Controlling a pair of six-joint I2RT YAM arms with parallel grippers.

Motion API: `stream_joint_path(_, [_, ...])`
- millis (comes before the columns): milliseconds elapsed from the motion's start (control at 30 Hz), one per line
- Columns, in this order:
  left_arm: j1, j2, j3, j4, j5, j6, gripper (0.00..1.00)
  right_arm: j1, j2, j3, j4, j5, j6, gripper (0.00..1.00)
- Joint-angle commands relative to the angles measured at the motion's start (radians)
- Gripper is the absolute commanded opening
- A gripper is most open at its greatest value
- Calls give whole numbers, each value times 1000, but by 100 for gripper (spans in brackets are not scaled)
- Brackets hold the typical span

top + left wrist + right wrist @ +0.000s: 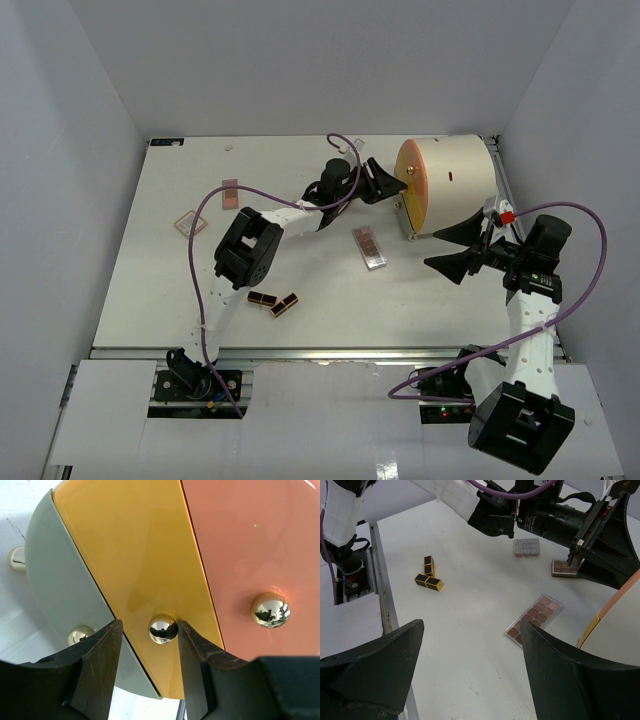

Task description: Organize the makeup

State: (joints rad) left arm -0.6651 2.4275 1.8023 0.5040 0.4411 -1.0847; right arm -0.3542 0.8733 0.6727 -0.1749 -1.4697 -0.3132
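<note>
My left gripper [398, 188] is at the round front of the cream cylinder [455, 180]. In the left wrist view its open jaws [150, 622] straddle a gold knob [162, 628] on the yellow panel [135, 555]; the right finger touches the knob and the left finger stands apart from it. My right gripper [432, 248] hovers open and holds nothing, just right of a long brown palette [369, 247] [535, 617]. Two black-and-gold lipstick tubes [273, 302] [429, 575] lie near the front. A pink palette [230, 193] and a square palette [190, 222] [526, 547] lie at the back left.
The cylinder's front also has a grey panel [60, 580] and a peach panel [255, 545], each with a gold knob. The left arm [280, 222] stretches across the table's middle. Purple cables loop over both arms. White walls close in the table on three sides.
</note>
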Motion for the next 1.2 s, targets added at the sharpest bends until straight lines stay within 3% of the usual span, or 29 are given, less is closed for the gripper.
stream_joint_path(0, [-5, -29, 17, 10, 37, -8, 53, -5, 3, -2, 37, -19, 12, 84])
stream_joint_path(367, [-4, -16, 33, 5, 87, -25, 39, -5, 12, -5, 43, -1, 13, 84])
stream_joint_path(500, [1, -47, 12, 3, 96, -6, 29, -5, 15, -7, 45, 12, 11, 84])
stream_joint_path(933, [100, -280, -306, 28, 130, 86, 27, -12, 23, -15, 48, 32, 6, 84])
stream_joint_path(1167, [126, -325, -359, 25, 166, 102, 28, -15, 27, -16, 52, 42, 7, 84])
